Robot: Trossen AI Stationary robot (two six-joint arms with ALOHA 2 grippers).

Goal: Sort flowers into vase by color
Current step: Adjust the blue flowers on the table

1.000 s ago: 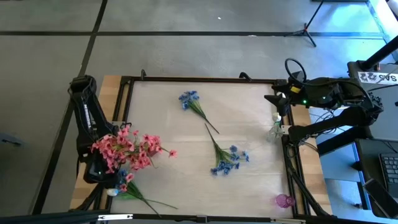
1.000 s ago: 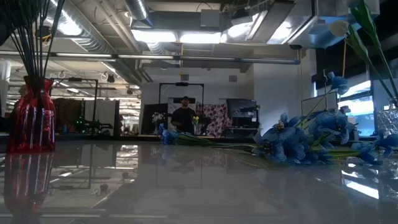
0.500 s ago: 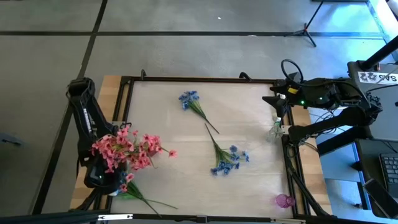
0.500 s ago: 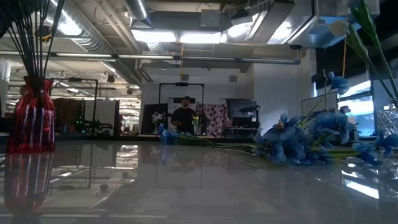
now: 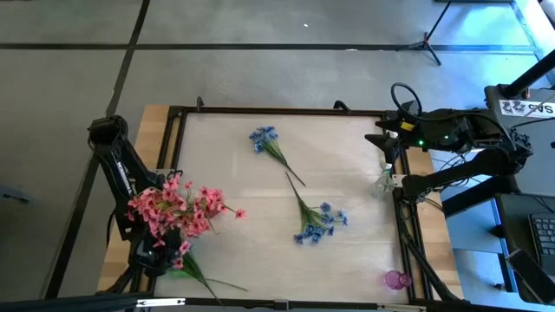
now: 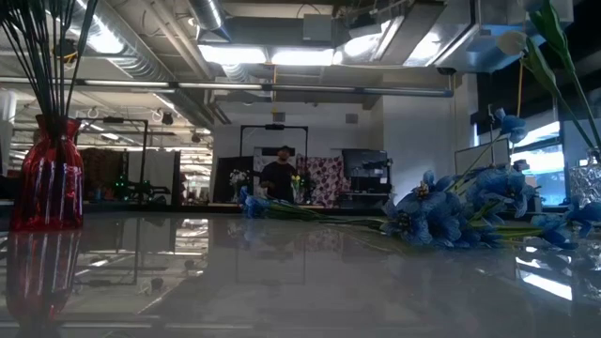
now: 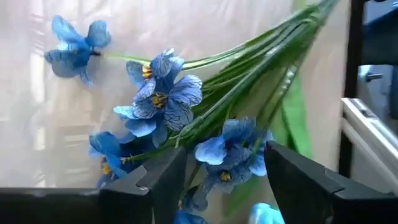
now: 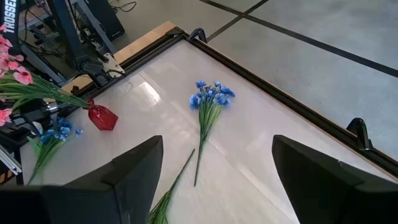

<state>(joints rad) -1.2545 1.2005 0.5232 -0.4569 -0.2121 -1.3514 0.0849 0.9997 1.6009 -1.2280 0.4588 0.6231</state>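
Observation:
A red vase [image 8: 102,117] near the table's left edge holds pink flowers [image 5: 178,212]. Beside it, toward the near edge, a blue sprig [image 7: 168,102] lies on the table, its green stems [image 5: 199,276] pointing to the near side. My left gripper [image 7: 225,152] is open just over this sprig, one finger on each side of its blooms and stems; in the high view the pink blooms hide the gripper. Two more blue sprigs [image 5: 264,139] [image 5: 316,221] lie mid-table. My right gripper [image 8: 217,140] hangs open, high over the right edge.
A clear vase [image 5: 384,179] stands at the right edge and a small pink vase [image 5: 395,279] at the near right corner. A black frame [image 5: 277,111] rims the table. A person [image 6: 279,174] stands far behind the table.
My left arm has moved toward the table's near edge and sunk lower beside the red vase, its wrist rolling as it went. The pink flowers and the two mid-table blue sprigs have stayed in place.

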